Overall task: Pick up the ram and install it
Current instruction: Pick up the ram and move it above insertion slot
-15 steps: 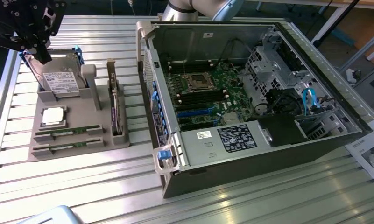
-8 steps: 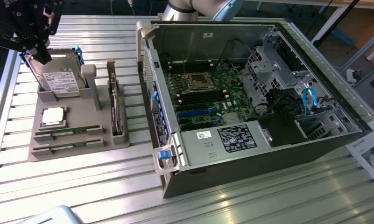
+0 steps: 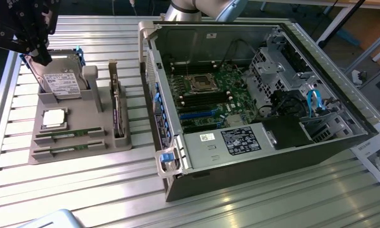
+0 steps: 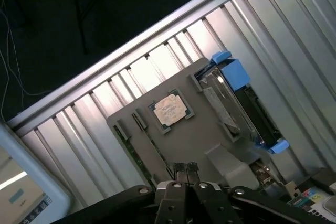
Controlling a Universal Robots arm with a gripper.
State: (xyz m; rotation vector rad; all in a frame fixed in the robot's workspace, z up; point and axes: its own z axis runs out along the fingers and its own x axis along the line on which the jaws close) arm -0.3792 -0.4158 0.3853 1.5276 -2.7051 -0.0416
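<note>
Ram (image 3: 69, 134): in the exterior view, two green strips sit in the near slots of the grey holder (image 3: 82, 118) on the ribbed metal table (image 3: 82, 190), with the open computer case (image 3: 253, 95) beside it. Hand (image 3: 41, 56) hangs near the hard drive (image 3: 62, 81), apart from the ram.

Wrist view: fingers (image 4: 178, 170) pressed together, holding nothing, over the holder. Processor (image 4: 169, 109) lies ahead. Dark floor (image 4: 79, 24) shows past the table edge.

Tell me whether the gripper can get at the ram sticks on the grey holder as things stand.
Probably yes. The ram sticks lie uncovered at one end of the grey holder, with nothing above them. The gripper hangs by the hard drive at the other end, shut, and would need to open.
</note>
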